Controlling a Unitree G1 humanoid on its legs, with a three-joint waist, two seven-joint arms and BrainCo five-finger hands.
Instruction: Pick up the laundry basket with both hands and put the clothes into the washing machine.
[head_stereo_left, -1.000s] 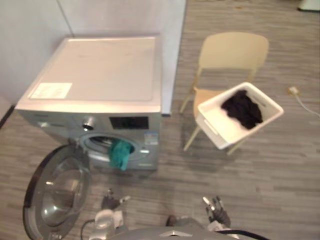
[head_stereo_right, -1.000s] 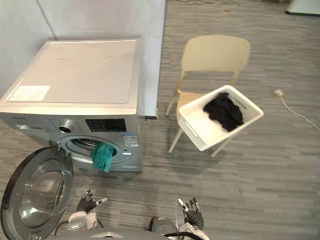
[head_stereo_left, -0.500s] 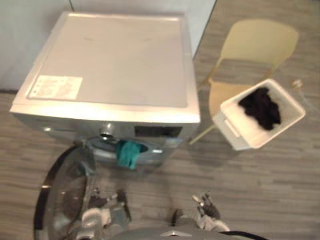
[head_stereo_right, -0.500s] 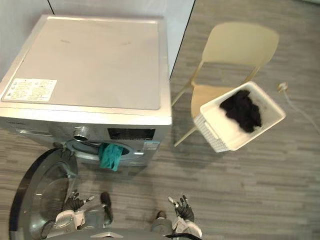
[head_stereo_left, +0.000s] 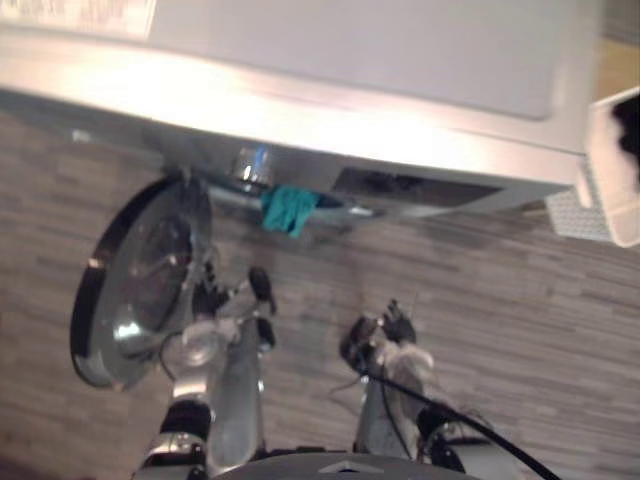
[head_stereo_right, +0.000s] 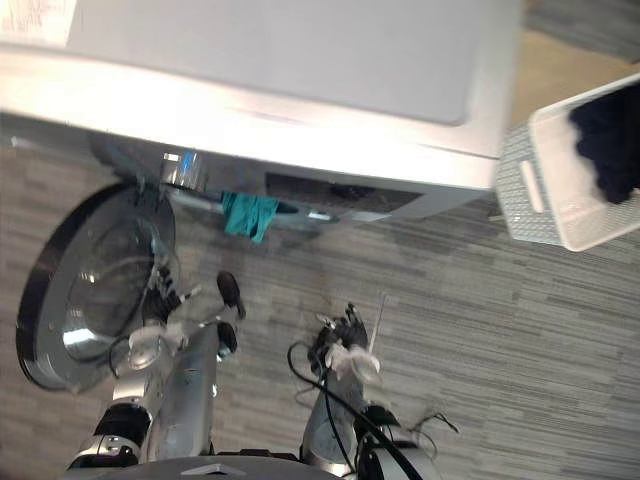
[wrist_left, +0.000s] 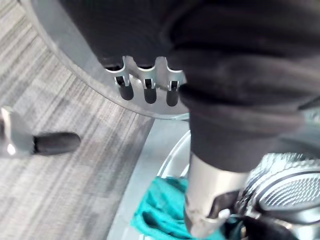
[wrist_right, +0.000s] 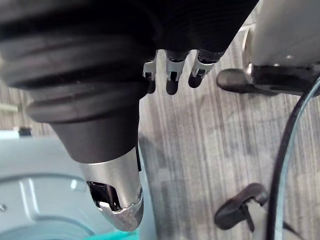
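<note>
The white laundry basket sits at the far right on a tan chair, with dark clothes inside. The silver washing machine stands ahead with its round door swung open to the left. A teal cloth hangs out of the drum opening. My left hand hangs low in front of the open door, open and empty; its fingers point toward the door rim. My right hand hangs over the floor below the machine's front, fingers relaxed and holding nothing.
The tan chair under the basket stands just right of the machine. Grey plank floor spreads between me and the basket. The open door takes up the floor on my left.
The camera has moved forward and tipped down: the machine now fills the top and the basket has slid to the right edge. Both hands stay low and empty.
</note>
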